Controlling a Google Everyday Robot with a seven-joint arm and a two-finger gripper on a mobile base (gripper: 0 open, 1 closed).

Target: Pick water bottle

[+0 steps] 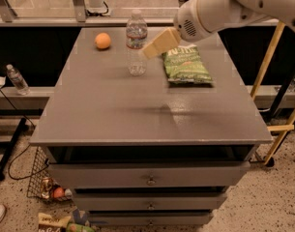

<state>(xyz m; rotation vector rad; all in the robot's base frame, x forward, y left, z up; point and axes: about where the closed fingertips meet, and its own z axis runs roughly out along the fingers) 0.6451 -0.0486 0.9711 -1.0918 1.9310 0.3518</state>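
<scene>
Hovering gripper (147, 51), just beside upright water bottle (135, 35)

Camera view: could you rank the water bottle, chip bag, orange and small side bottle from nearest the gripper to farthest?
The gripper hovers above the table, towards its back.
1. the water bottle, just left of it
2. the chip bag, just right, lower
3. the orange, back left
4. the small bottle, off the table, far left

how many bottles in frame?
2. The water bottle stands upright on the table, between the orange and the chip bag; the gripper hovers at its right side. A smaller bottle sits on the low ledge at left. Floor clutter may hide more.
</scene>
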